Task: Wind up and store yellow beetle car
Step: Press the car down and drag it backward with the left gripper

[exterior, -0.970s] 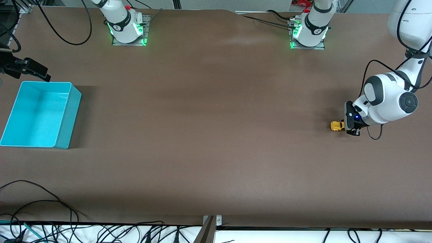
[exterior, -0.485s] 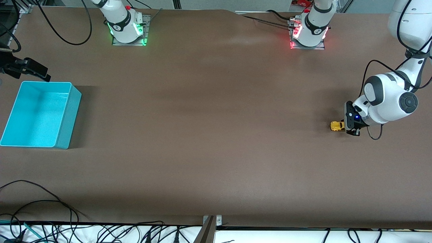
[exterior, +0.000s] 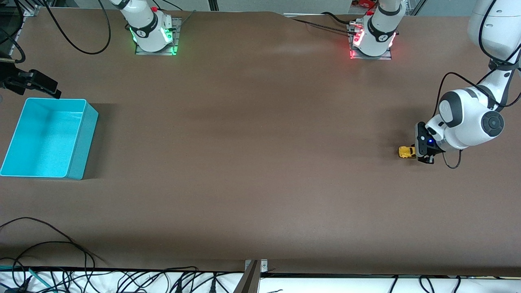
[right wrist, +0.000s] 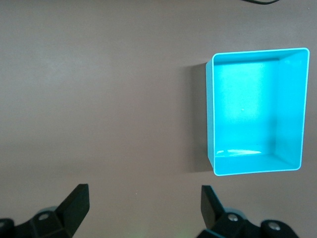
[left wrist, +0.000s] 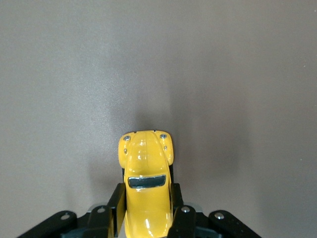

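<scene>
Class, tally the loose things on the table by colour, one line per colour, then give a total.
Yellow: 1, the yellow beetle car
Turquoise: 1, the turquoise bin
Total: 2

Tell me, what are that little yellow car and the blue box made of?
The yellow car, pinched by the left gripper, looks like glossy painted metal or hard plastic: bright glints on its roof, shiny silver headlights. Which one, the look leaves open. The blue box seems thin moulded plastic, smooth with a soft sheen on its inner floor. The right gripper waits open above the table beside it.
</scene>
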`<move>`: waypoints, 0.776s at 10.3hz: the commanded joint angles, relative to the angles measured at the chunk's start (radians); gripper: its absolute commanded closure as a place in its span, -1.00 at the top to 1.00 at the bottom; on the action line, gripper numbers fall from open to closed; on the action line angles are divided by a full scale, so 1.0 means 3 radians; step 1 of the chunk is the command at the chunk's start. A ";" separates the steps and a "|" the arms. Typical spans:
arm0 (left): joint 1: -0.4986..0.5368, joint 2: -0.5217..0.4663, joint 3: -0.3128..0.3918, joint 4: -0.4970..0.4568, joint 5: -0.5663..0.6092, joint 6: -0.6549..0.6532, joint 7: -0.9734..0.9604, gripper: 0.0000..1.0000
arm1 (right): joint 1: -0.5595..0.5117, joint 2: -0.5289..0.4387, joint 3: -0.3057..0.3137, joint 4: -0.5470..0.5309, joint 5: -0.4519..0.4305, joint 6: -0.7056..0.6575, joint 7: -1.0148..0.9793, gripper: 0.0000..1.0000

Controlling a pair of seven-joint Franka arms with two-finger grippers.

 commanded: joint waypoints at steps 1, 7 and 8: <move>0.0181 0.0525 0.0330 0.0052 -0.0074 0.0130 0.0491 -1.00 | 0.0002 0.0008 0.0009 0.0058 -0.0029 -0.0033 0.0015 1.00; 0.0170 0.0464 0.0330 0.0057 -0.0059 0.0130 0.0491 -1.00 | 0.0002 0.0008 0.0004 0.0058 -0.0029 -0.0033 0.0015 1.00; 0.0155 0.0454 0.0330 0.0052 -0.0054 0.0130 0.0491 -1.00 | 0.0002 0.0008 0.0004 0.0058 -0.0029 -0.0033 0.0015 1.00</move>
